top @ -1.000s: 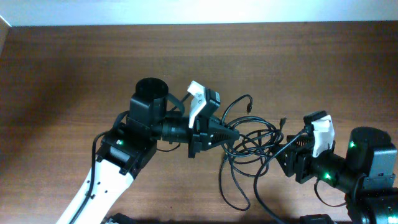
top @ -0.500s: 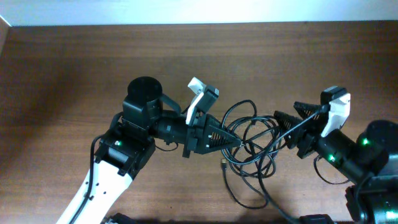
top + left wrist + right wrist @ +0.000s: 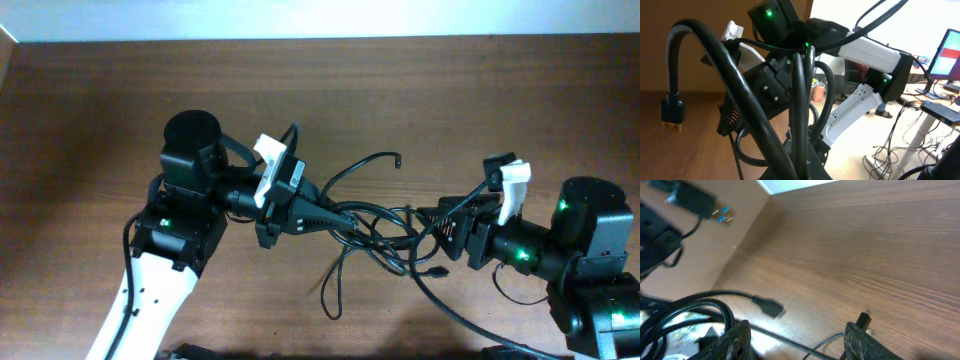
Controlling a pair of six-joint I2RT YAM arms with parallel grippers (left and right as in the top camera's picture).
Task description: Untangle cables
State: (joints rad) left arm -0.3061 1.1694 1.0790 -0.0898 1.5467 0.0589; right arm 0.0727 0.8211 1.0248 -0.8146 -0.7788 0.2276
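Observation:
The cables (image 3: pixel 385 238) are thin black cords tangled in a bunch at the table's middle. One plug end (image 3: pixel 399 158) sticks up at the back, and a loop (image 3: pixel 330 290) trails toward the front. My left gripper (image 3: pixel 343 222) points right and is shut on strands at the tangle's left side. In the left wrist view, black cords (image 3: pixel 802 100) fill the frame in front of the jaws, and a plug (image 3: pixel 671 111) hangs at the left. My right gripper (image 3: pixel 432 226) stands open at the tangle's right edge. Between its fingers (image 3: pixel 737 339), cords (image 3: pixel 790 341) lie loose beside a plug (image 3: pixel 768 306).
The brown wooden table (image 3: pixel 480 100) stretches behind both arms. A thin cord (image 3: pixel 450 310) runs from the tangle toward the front right, near the right arm's base (image 3: pixel 590 260). The left arm's white link (image 3: pixel 150 300) slants to the front left.
My left gripper has pulled back to the left, dragging the tangle with it and stretching the cords. My right gripper has risen a little at the tangle's right edge.

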